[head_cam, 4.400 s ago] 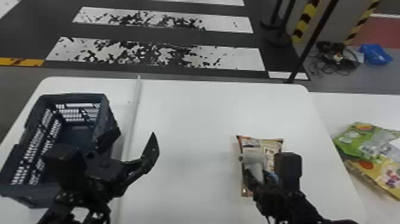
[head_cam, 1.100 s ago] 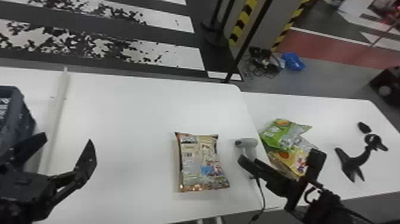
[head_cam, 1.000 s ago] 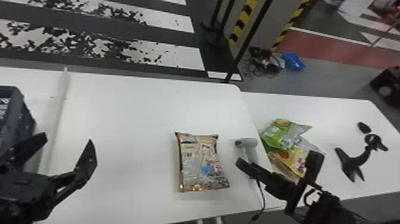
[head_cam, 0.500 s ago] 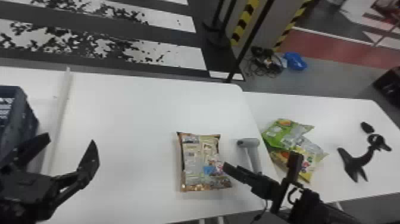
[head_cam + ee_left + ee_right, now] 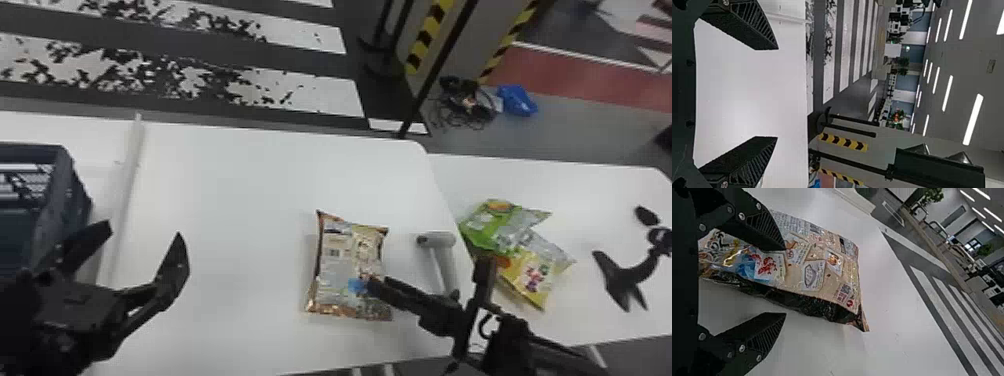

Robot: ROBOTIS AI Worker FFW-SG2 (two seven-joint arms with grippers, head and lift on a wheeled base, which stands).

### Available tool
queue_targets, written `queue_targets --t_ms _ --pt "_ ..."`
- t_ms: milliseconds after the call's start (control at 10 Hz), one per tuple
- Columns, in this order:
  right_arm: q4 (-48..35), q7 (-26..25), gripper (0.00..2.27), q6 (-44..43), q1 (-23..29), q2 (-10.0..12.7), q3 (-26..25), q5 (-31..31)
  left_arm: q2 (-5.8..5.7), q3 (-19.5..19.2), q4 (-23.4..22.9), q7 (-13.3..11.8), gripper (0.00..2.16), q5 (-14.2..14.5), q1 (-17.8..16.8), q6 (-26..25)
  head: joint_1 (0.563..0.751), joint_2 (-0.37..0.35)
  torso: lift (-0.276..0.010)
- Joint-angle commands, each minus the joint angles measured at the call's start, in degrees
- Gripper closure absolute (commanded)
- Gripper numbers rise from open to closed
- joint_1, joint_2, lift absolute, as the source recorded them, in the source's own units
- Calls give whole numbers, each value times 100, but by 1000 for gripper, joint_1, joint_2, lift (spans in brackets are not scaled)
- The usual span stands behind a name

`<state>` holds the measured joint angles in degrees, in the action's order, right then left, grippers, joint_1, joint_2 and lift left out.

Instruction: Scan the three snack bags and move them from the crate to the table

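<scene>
A brown and beige snack bag (image 5: 345, 265) lies flat on the white table (image 5: 240, 210). My right gripper (image 5: 425, 295) is at that bag's right edge, one finger over its lower right part. In the right wrist view my right gripper (image 5: 785, 282) stands open, with the snack bag (image 5: 817, 270) partly between and beyond its fingers. A green snack bag (image 5: 492, 225) and a yellow one (image 5: 532, 275) lie overlapping on the right-hand table. The grey scanner (image 5: 440, 255) rests between. My left gripper (image 5: 145, 230) is open beside the crate (image 5: 75, 200); the left wrist view also shows my left gripper (image 5: 775, 94) holding nothing.
A raised white strip (image 5: 127, 185) runs along the table beside the crate. On the right-hand table stands a black stand (image 5: 627, 280). A dark pole (image 5: 435, 75) rises behind the tables' far edge.
The right gripper has moved left from beside the scanner to the brown snack bag. Earlier it was at the scanner, and the head view has since turned right. The left gripper looks unchanged.
</scene>
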<state>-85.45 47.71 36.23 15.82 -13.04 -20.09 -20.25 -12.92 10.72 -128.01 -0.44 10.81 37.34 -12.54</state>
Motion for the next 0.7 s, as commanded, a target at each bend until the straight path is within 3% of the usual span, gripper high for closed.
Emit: queue_targets --t_ms 0,400,600 --pt "116 45 2243 187 -97 -32 23 22 0 0 48 0 53 9 -25 10 695 -272 -62" --pt "-200 186 2240 381 52 -58 -162 -189 0 9 110 0 53 18 -42 45 695 -269 -62" --pt "-833 494 2243 1365 114 -190 -346 -559 0 88 119 9 53 0 -34 63 695 -272 -62"
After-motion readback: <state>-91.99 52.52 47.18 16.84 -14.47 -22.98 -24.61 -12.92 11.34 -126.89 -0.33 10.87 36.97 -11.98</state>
